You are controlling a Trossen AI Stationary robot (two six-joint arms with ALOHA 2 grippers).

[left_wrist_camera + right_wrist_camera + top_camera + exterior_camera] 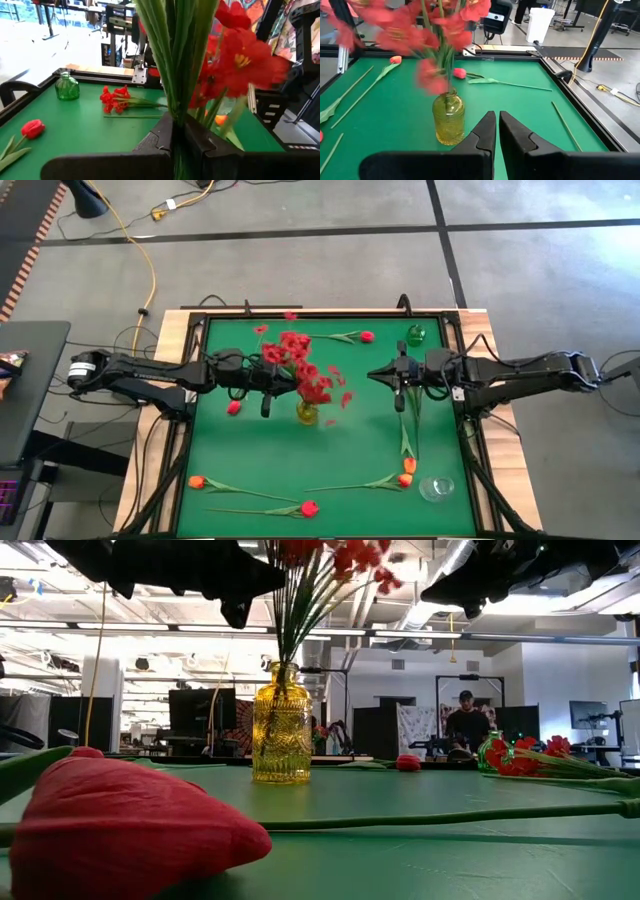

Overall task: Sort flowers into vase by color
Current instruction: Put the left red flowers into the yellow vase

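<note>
Left gripper [266, 392] sat just left of the yellow vase [307, 413], above the mat, fingers clamped together on the green stems of the bushy red sprigs [300, 365]. The left wrist view showed the stems [175, 60] pinched between the two dark fingers and rising straight past them. Likely reason for the hold: the bunch's lower ends were already in the vase neck, and the grip kept the bundle gathered while it seated. Long axis of the bunch ran near upright in the low view, stems [300, 610] fanning slightly from the neck, blossoms [350, 558] at the top.

Centre: yellow vase stood upright on the green table [360, 435], mid-mat.

Right gripper [399, 392] hung over the mat, well right of the vase, fingers nearly together with only a slit between them and nothing held; it seemed to be waiting.

Loose flowers lay flat, axes along the mat: an orange bud [197, 481] and a red bud [309, 507] at the near edge, an orange bud [405, 479] near the clear vase [436, 488], a red bud [367, 336] by the green vase [416, 334] at the far edge. These were probably left for later sorting.
</note>
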